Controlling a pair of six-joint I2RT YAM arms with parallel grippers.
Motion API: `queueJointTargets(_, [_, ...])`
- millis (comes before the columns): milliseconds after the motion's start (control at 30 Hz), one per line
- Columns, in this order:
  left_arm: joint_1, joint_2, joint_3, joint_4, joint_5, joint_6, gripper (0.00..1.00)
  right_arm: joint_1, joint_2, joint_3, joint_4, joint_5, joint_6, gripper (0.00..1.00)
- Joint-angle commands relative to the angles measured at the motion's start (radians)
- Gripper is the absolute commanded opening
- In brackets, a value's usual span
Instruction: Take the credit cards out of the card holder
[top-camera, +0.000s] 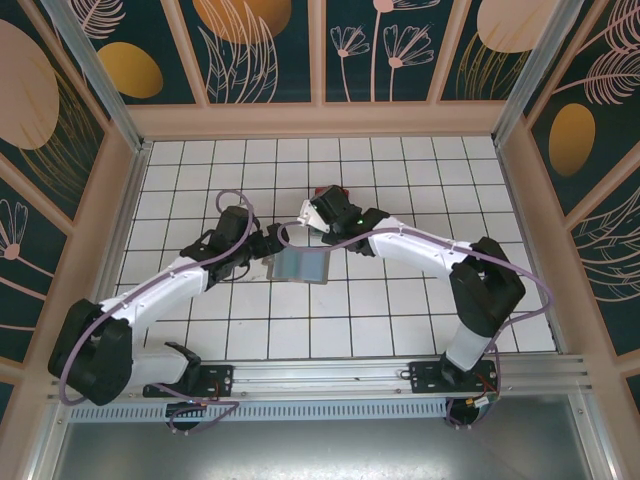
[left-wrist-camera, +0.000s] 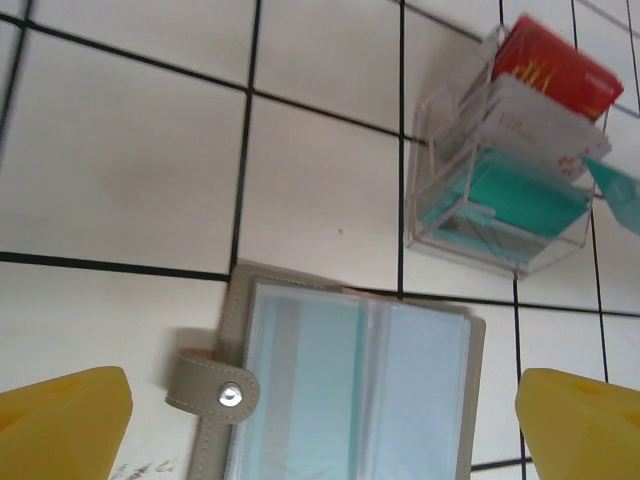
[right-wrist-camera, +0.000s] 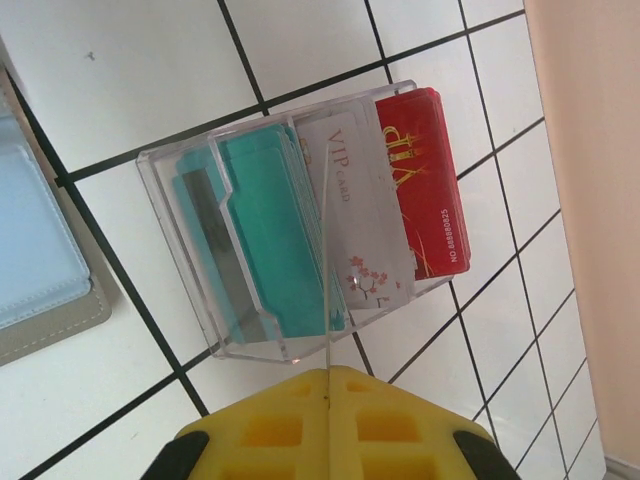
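The card holder (top-camera: 300, 266) lies open on the tiles, grey-brown with clear pale blue sleeves (left-wrist-camera: 350, 385) and a snap tab (left-wrist-camera: 212, 388); its corner shows at the left of the right wrist view (right-wrist-camera: 45, 270). My left gripper (left-wrist-camera: 322, 425) hovers over it, open, yellow fingers (left-wrist-camera: 60, 425) wide on either side. My right gripper (right-wrist-camera: 327, 375) is shut on a teal credit card seen edge-on (right-wrist-camera: 326, 260); that card's corner shows at the right of the left wrist view (left-wrist-camera: 620, 195). The card hangs over a clear box of cards (right-wrist-camera: 290, 220).
The clear acrylic box (left-wrist-camera: 500, 160) stands just beyond the card holder and holds teal, white VIP and red cards (right-wrist-camera: 425, 170). A pale wooden wall (right-wrist-camera: 590, 150) runs close at the back. White tiles lie open on all sides.
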Motion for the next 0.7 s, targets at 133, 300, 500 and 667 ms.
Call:
queueJointTargets(133, [0.006, -0.11, -0.024, -0.06, -0.172, -0.08, 0.99, 0.002, 0.026, 0.004, -0.017, 0.018, -0.056, 0.0])
queueJointTargets(300, [0.005, -0.14, -0.043, -0.065, -0.185, -0.091, 0.98, 0.008, 0.062, 0.017, -0.018, 0.004, -0.045, 0.0])
queueJointTargets(500, [0.005, -0.145, -0.059, -0.056, -0.172, -0.102, 0.98, 0.004, 0.092, 0.018, -0.007, -0.003, -0.049, 0.0])
queueJointTargets(667, [0.006, -0.139, -0.059, -0.055, -0.165, -0.1, 0.98, 0.006, 0.113, 0.033, -0.005, 0.001, -0.043, 0.0])
